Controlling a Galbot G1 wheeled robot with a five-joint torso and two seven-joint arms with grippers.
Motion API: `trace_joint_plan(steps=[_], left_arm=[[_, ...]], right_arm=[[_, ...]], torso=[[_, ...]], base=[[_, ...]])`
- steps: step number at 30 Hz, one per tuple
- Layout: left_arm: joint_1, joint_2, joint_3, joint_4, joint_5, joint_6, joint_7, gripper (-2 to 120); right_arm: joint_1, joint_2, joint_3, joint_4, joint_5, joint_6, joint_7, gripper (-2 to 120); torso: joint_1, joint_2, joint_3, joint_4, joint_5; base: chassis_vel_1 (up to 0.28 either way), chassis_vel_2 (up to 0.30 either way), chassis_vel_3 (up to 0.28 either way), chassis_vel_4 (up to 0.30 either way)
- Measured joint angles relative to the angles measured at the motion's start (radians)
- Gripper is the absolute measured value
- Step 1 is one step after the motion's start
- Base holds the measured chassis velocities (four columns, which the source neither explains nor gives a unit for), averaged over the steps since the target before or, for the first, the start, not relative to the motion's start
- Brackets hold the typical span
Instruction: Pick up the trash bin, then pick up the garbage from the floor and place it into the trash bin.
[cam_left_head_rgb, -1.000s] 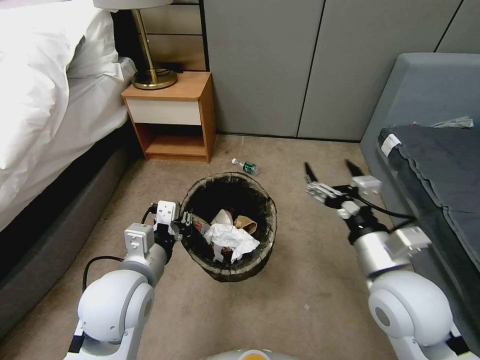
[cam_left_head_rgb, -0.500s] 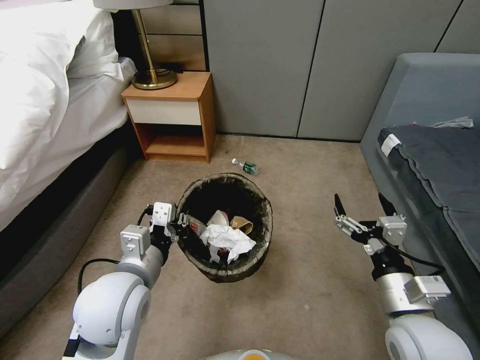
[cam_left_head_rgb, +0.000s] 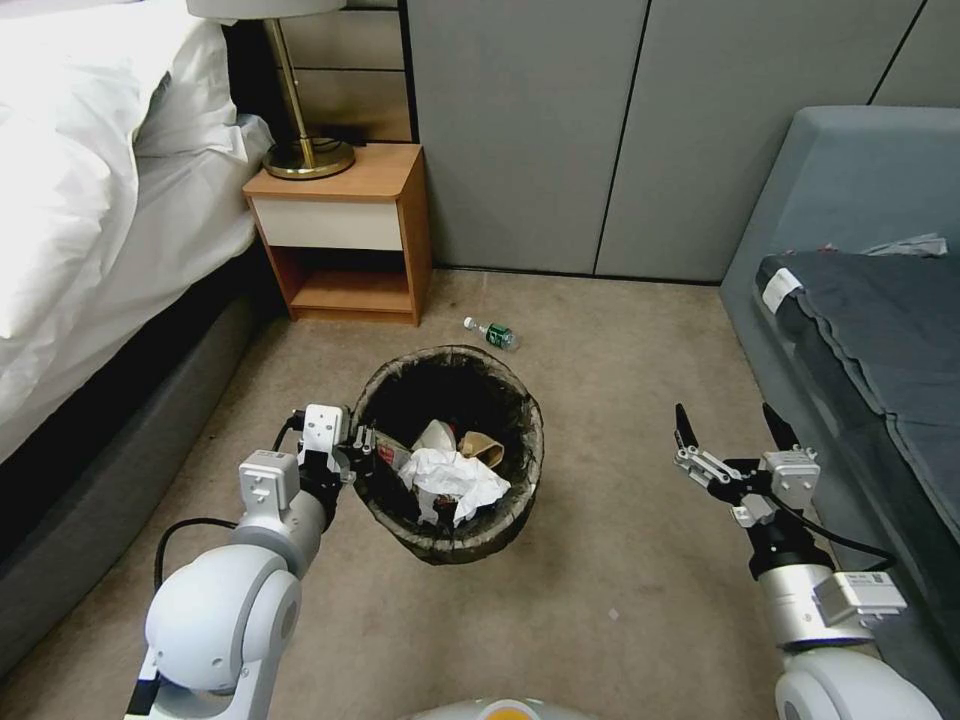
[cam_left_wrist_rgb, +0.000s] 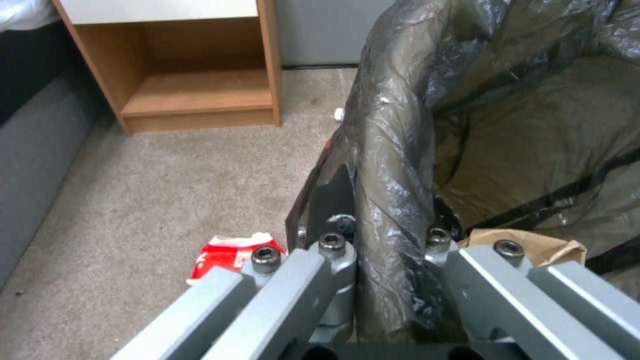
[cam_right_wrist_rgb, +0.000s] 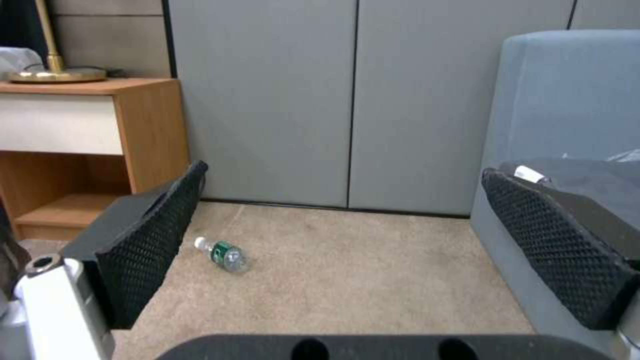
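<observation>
From my head camera, the bin (cam_left_head_rgb: 450, 455) sits at the centre of the frame, off the carpet, its dark liner folded over the rim. My left tool (cam_left_head_rgb: 362, 452) is clamped on the rim at the bin's left edge. Inside lie a white tissue (cam_left_head_rgb: 455, 480), a brown paper bag (cam_left_head_rgb: 485, 448) and a red-and-white carton (cam_left_head_rgb: 392, 455). Just above the bin, a small green-labelled bottle (cam_left_head_rgb: 491, 333) lies on the floor (cam_left_head_rgb: 620, 560), near the nightstand (cam_left_head_rgb: 345, 235) in the upper left. My right tool (cam_left_head_rgb: 731, 428) hangs at the lower right beside the grey sofa (cam_left_head_rgb: 860, 300), its fingers spread wide and holding nothing.

In the left wrist view, my left tool (cam_left_wrist_rgb: 390, 250) pinches the liner-wrapped rim of the bin (cam_left_wrist_rgb: 393, 145) at centre; a red-and-white carton (cam_left_wrist_rgb: 230, 252) shows at lower left (whether it is on the carpet I cannot tell).

In the right wrist view, my right tool (cam_right_wrist_rgb: 373, 240) gapes wide, with the bottle (cam_right_wrist_rgb: 223, 254) on the floor at centre left, between its two pads (cam_right_wrist_rgb: 147, 245).
</observation>
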Motion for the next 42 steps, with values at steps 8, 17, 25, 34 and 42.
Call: trace_joint_plan(steps=[8, 17, 25, 34, 42], left_arm=[[-0.001, 0.0, 0.001, 0.002, 0.001, -0.001, 0.0, 2], [-0.001, 0.0, 0.0, 0.002, 0.0, -0.002, -0.001, 2], [0.005, 0.001, -0.012, 0.001, -0.001, -0.003, -0.001, 2], [0.026, 0.008, -0.053, -0.013, 0.007, 0.0, 0.01, 2], [0.029, 0.007, -0.056, -0.017, 0.006, 0.002, 0.012, 2]], right_arm=[[-0.001, 0.005, -0.002, -0.001, 0.001, -0.001, 0.002, 100], [0.0, 0.008, -0.015, -0.003, -0.003, -0.003, 0.002, 100], [0.0, 0.008, -0.019, -0.003, -0.003, -0.004, 0.002, 100], [0.002, 0.007, -0.023, -0.009, -0.003, -0.005, 0.003, 100], [0.004, 0.005, -0.023, -0.013, -0.001, -0.005, 0.003, 100]], torso=[[0.0, 0.0, 0.0, -0.0001, 0.0], [0.0, 0.0, 0.0, -0.0001, 0.0], [0.0, 0.0, 0.0, 0.0, 0.0], [0.0, 0.0, 0.0, 0.0, 0.0], [0.0, 0.0, 0.0, -0.0001, 0.0]], base=[[-0.065, 0.049, 0.064, -0.056], [-0.09, 0.074, 0.089, -0.087], [-0.065, 0.086, 0.072, -0.064], [-0.1, 0.102, 0.094, -0.113], [-0.099, 0.088, 0.099, -0.098]])
